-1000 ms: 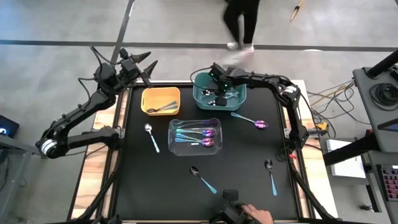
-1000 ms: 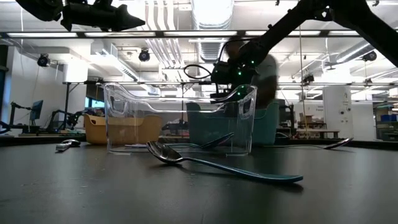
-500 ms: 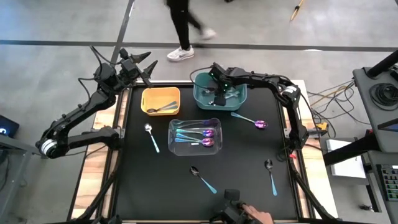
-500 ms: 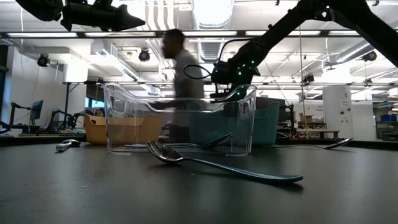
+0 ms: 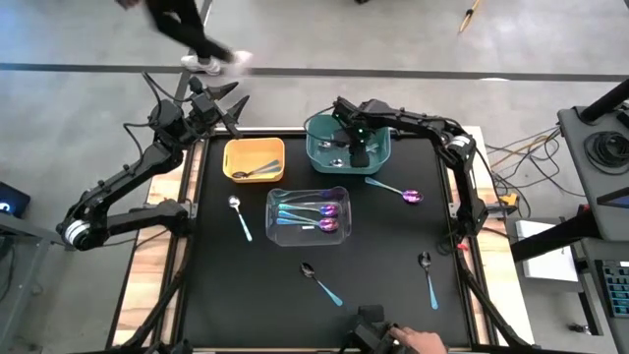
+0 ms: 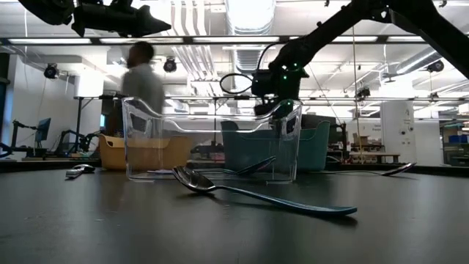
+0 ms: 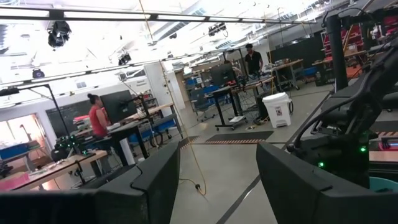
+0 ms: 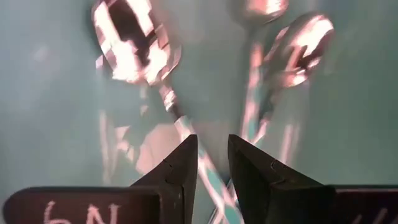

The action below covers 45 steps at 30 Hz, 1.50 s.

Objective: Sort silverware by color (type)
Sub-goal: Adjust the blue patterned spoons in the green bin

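Note:
My right gripper hangs open inside the teal bin at the far middle, pointing steeply down. Below it, silver spoons lie on the bin's floor; one handle runs under the gap between the fingers. The yellow bin holds dark spoons. The clear bin holds iridescent ones. Loose on the black table lie a silver spoon, a purple-bowled spoon and two dark spoons. My left gripper waits open, raised at the far left corner.
A person walks on the floor beyond the table's far edge. A hand shows at the near edge beside a dark device. Open table lies at the near left and between the clear bin and the right edge.
My right gripper has shifted a little toward the table's right inside the teal bin and has tipped to point more steeply down. The person behind the table has walked from right to left.

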Each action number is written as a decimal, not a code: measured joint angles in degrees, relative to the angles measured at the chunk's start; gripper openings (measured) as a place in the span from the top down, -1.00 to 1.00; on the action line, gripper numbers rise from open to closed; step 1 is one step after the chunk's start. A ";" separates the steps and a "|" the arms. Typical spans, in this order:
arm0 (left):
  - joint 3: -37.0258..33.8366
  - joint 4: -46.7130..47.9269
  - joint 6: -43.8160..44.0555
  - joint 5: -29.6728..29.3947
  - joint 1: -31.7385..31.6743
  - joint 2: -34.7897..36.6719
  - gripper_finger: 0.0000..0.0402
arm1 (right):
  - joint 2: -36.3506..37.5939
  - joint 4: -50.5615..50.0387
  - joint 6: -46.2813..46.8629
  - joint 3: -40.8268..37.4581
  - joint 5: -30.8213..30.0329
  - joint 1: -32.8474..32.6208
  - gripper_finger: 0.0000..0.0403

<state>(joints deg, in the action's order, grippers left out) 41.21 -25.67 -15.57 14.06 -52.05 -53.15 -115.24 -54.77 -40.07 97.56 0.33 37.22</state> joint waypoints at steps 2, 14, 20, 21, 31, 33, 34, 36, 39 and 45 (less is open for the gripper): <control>0.00 0.03 -0.01 0.00 -0.01 0.00 0.03 | 0.00 -0.92 -1.66 -0.06 0.45 0.23 0.60; 0.00 0.04 -0.02 0.00 -0.02 0.00 0.03 | 0.00 0.20 -3.43 -1.20 2.22 0.32 0.63; 0.00 0.10 -0.02 0.00 0.00 0.00 0.03 | 0.00 0.21 -2.02 -1.21 2.22 0.32 0.46; 0.00 0.13 -0.01 0.00 -0.02 0.00 0.03 | 0.00 0.22 -2.02 -1.27 2.22 0.32 0.43; 0.00 0.17 0.00 0.00 -0.01 0.00 0.03 | -2.41 0.18 -2.37 -1.64 2.18 0.32 0.31; 0.00 0.18 0.00 0.00 -0.02 0.00 0.03 | -3.23 0.19 -3.20 -1.64 1.86 0.32 0.32; 0.00 0.19 0.00 0.00 -0.01 0.00 0.03 | -3.64 0.21 -3.58 -1.64 1.21 0.32 0.33; 0.00 0.20 0.00 0.00 -0.01 0.00 0.03 | -4.34 -0.01 -4.42 -1.64 0.68 0.32 0.33; 0.00 0.22 0.00 0.00 -0.01 0.00 0.03 | -4.70 0.01 -5.03 -1.64 0.13 0.32 0.34; 0.00 0.22 0.00 0.00 -0.01 0.00 0.03 | -4.58 0.13 -5.54 -1.64 0.06 0.32 0.59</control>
<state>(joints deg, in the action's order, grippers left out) 41.21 -25.45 -15.57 14.06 -52.06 -53.15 -119.82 -54.64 -45.60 95.92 0.38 37.54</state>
